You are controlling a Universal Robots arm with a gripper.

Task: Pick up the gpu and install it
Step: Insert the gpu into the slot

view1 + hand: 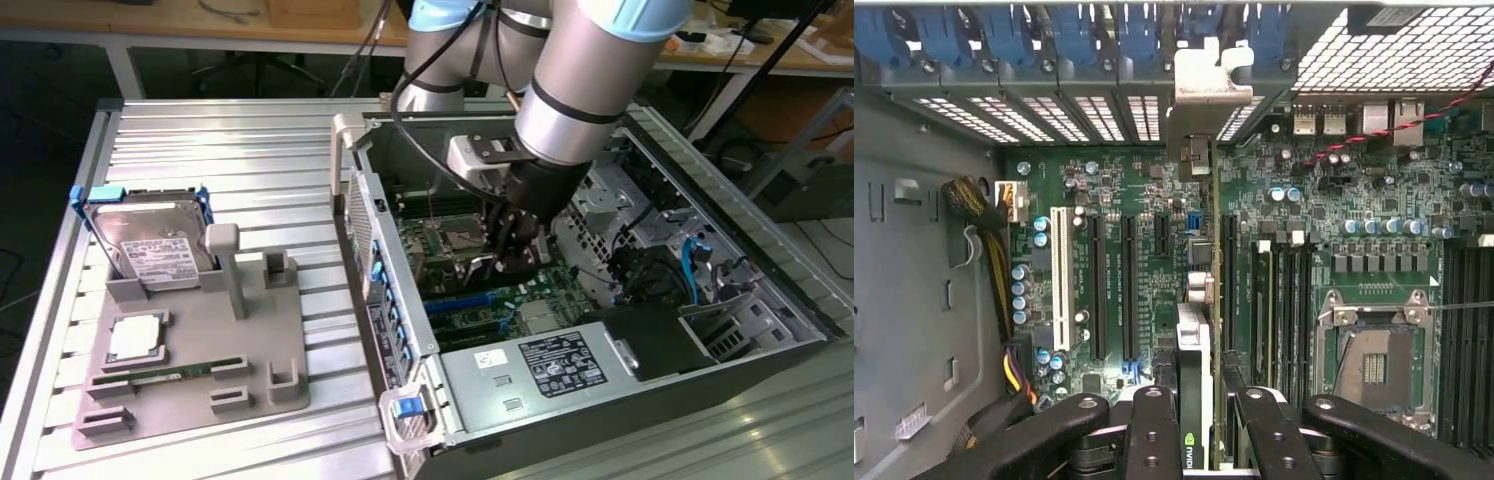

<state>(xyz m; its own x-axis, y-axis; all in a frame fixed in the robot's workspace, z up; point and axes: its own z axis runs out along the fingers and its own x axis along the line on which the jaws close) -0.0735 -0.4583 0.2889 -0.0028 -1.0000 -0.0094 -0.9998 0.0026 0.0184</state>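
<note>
My gripper (502, 258) is down inside the open computer case (787, 330), above the green motherboard (494, 300). It is opening around the gpu (1194, 345), which shows edge-on in the wrist view between the two black fingers (1154, 430). The card's pale metal end bracket (1206, 72) reaches to the row of blue slot clips at the case's rear wall. The card stands over the motherboard's long black expansion slots (1126, 290), beside the one nearest the memory slots. I cannot tell whether its edge touches a slot. In the exterior view the gpu (478, 266) is mostly hidden by the fingers.
On the exterior view's left, a grey fixture (214, 385) holds a silver hard drive (158, 248) in a blue caddy, a square processor (135, 337) and a green memory stick (167, 376). Cables (984, 215) and the bare processor socket (1376, 355) flank the slots.
</note>
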